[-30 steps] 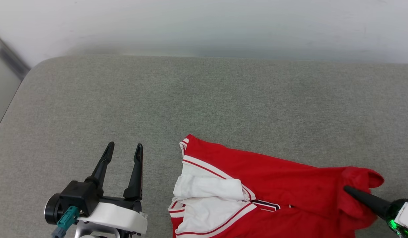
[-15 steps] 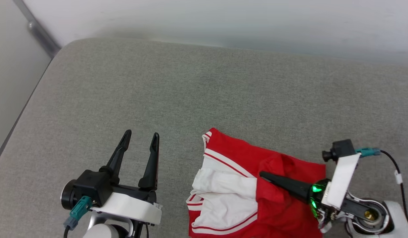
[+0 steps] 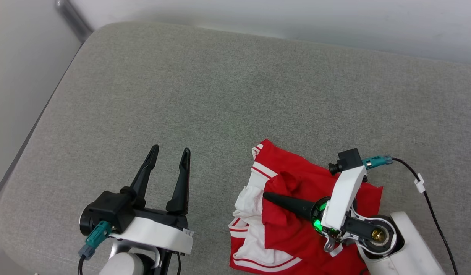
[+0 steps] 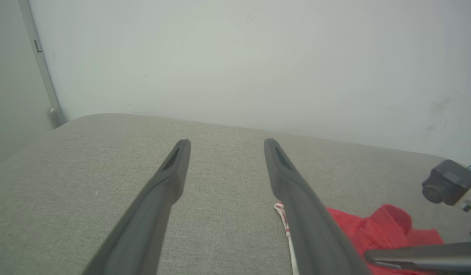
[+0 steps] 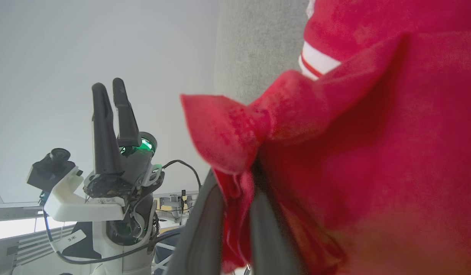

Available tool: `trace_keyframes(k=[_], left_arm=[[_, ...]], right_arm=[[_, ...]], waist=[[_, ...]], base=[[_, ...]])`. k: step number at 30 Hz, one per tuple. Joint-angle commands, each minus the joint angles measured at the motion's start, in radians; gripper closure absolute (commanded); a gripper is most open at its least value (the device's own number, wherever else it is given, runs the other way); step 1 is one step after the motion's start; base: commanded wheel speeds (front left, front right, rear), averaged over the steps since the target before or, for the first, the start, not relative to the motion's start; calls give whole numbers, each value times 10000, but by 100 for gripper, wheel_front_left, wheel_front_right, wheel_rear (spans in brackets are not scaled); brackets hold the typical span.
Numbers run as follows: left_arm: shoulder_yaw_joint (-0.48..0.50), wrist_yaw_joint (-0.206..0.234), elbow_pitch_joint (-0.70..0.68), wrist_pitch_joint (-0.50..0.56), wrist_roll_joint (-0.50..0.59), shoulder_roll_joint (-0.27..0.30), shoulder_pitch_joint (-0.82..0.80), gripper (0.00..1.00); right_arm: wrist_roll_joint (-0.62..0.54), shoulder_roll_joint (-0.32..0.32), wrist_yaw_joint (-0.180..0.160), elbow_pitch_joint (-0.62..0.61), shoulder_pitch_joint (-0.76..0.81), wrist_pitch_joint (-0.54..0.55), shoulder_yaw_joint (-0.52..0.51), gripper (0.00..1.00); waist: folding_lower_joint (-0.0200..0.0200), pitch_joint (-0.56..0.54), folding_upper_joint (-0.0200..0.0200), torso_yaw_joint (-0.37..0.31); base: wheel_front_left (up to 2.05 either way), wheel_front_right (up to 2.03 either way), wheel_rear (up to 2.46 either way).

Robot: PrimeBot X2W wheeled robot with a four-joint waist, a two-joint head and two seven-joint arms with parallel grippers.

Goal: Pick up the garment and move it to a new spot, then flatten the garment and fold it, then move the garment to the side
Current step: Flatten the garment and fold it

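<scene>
- Garment (image 3: 288,236) is seen bunched on the grey cushion (image 3: 220,95), lower edge cut off, print hidden.
- Red fold is pinched by the closed right gripper (image 3: 266,196).
- Left gripper (image 3: 170,149) is held wide open, empty.

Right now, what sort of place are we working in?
Probably an indoor test room or lab: a grey fabric-padded surface, like a mattress or bench, against a plain white wall, with the garment on it.

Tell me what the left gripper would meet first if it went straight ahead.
The way looks free: the left gripper points across the grey cushion, the garment lying off to its side. Beyond comes the pale wall, though depth is unclear.
</scene>
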Motion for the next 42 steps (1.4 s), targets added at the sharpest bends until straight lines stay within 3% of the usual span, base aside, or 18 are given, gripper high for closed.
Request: trace_keyframes(k=[1, 2, 10, 19, 24, 33, 42], left_arm=[[78, -88, 56, -18, 82, -62, -144, 0], [124, -159, 99, -18, 109, -112, -158, 0], [439, -458, 367, -18, 401, -339, 17, 0], [710, -478, 573, -18, 605, -376, 441, 0], [862, -348, 568, -18, 668, -287, 693, 0], [1220, -138, 552, -18, 809, -133, 972, 0], [1610, -120, 789, -18, 877, 36, 1465, 0]], right_arm=[[114, 8, 0, 87, -163, -107, 107, 53], [158, 8, 0, 157, -194, -161, 265, 0], [-199, -101, 0, -211, -357, -985, 1141, 0], [-3303, -1049, 0, -1281, 335, -3980, 1519, 0], [-5494, -1338, 0, -1564, 1034, -5407, 568, 0], [-9219, -761, 0, -2996, 2461, -6967, -2386, 0], [-10800, -206, 0, -4258, 3958, -7841, -3198, 0]], waist=[[-1, 39, 0, 30], [-1, 56, 0, 37], [-1, -173, 0, -121], [-1, -964, 0, -742], [-1, -1313, 0, -1262], [-1, -1566, 0, -2063], [-1, -2015, 0, -2507]], base=[[0, 0, 0], [0, 0, 0], [0, 0, 0], [0, 0, 0], [0, 0, 0], [0, 0, 0], [0, 0, 0]])
